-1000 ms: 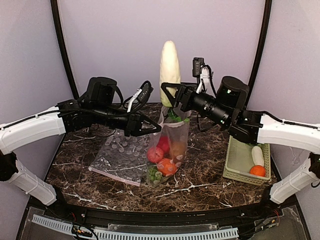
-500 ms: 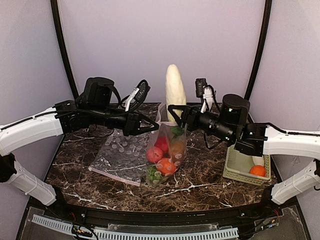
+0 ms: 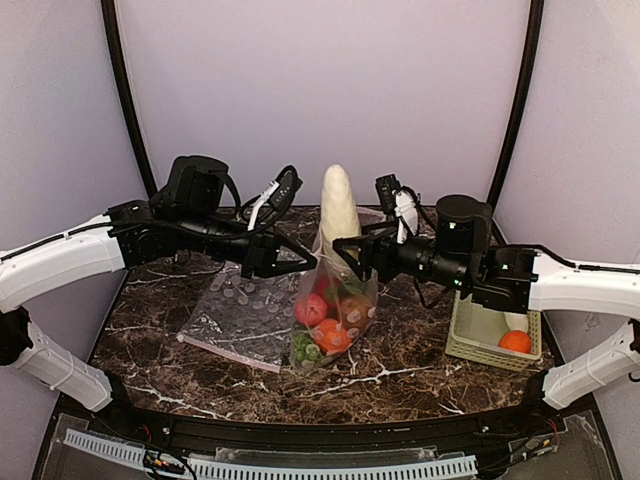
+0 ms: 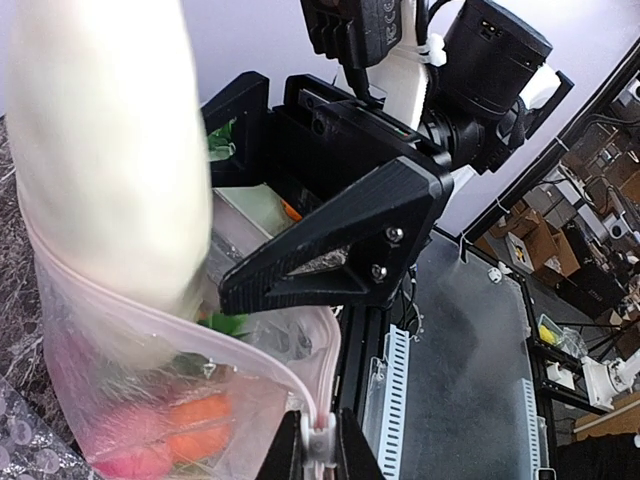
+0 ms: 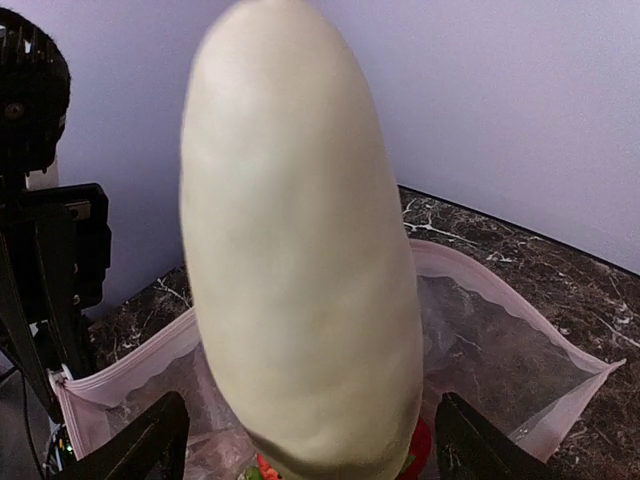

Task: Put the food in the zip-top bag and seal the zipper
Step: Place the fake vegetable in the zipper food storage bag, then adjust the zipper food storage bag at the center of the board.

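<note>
The zip-top bag (image 3: 338,318) stands upright at mid-table, holding red apples (image 3: 310,308), an orange (image 3: 332,334) and leafy greens (image 3: 308,351). A long white radish (image 3: 338,205) stands on end in its open mouth, most of it sticking out above. My right gripper (image 3: 346,250) straddles the radish's lower part; in the right wrist view the radish (image 5: 300,250) fills the space between the fingertips (image 5: 160,442), with a narrow gap on each side. My left gripper (image 4: 320,447) is shut on the pinkish zipper (image 4: 255,352) at the mouth's corner, holding it up.
A second dotted bag (image 3: 240,315) lies flat left of the upright one. A pale green slotted basket (image 3: 478,335) with an orange (image 3: 516,341) sits at the right, under the right arm. The black frame posts rise at both back corners.
The right gripper has come down and slightly leftward, lowering the radish into the bag's mouth, and its jaws have widened off it. The left gripper has held still on the zipper.
</note>
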Action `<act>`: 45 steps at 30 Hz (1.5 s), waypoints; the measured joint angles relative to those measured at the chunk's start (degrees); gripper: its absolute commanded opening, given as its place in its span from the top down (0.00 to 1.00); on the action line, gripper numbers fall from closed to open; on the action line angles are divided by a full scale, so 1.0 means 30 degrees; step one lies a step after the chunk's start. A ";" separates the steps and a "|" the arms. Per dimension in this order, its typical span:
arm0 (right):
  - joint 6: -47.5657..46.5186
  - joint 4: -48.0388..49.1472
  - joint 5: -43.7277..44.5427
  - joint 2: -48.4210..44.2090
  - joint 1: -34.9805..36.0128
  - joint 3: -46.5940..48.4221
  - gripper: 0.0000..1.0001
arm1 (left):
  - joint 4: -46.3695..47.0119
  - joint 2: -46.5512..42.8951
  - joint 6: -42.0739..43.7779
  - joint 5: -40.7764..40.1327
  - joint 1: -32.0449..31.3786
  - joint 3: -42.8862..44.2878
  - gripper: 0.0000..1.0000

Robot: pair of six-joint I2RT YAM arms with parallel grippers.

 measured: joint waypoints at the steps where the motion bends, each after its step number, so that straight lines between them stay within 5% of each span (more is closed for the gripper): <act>1: -0.0160 -0.0131 -0.0138 0.0000 0.0000 0.0044 0.13 | -0.0051 0.0000 0.0073 0.0146 0.0000 -0.0007 0.99; 18: 0.0423 -0.3351 -0.1217 -0.1013 -0.1246 0.2623 0.07 | -0.0772 0.0000 0.0787 0.1166 0.0000 0.0000 0.99; 28: 0.2157 -0.6849 -0.1195 0.0175 -0.2674 0.5027 0.20 | -0.0860 0.0000 0.0801 0.1137 0.0000 0.0000 0.99; 45: 0.5260 -1.0761 -0.1785 0.0357 -0.5938 0.5151 0.23 | -0.1253 -0.0372 0.0780 -0.0882 0.0000 0.0000 0.99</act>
